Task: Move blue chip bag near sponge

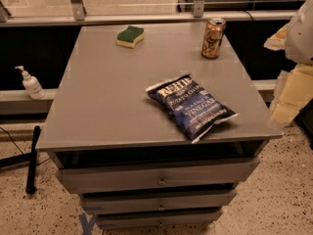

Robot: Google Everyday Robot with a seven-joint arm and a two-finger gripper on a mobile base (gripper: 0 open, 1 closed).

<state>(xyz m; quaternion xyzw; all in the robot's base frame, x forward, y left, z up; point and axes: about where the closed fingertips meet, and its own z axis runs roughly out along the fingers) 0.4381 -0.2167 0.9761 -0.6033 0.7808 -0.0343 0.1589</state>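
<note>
The blue chip bag lies flat on the grey cabinet top, near its front right, with white lettering facing up. The sponge, green on top and yellow below, sits at the far middle-left of the top. My gripper shows as cream-coloured parts at the right edge of the view, off the cabinet's right side and apart from the bag. It holds nothing that I can see.
A gold-brown drink can stands upright at the far right of the top. A white pump bottle stands on a ledge to the left. A window rail runs behind the cabinet. Drawers are below.
</note>
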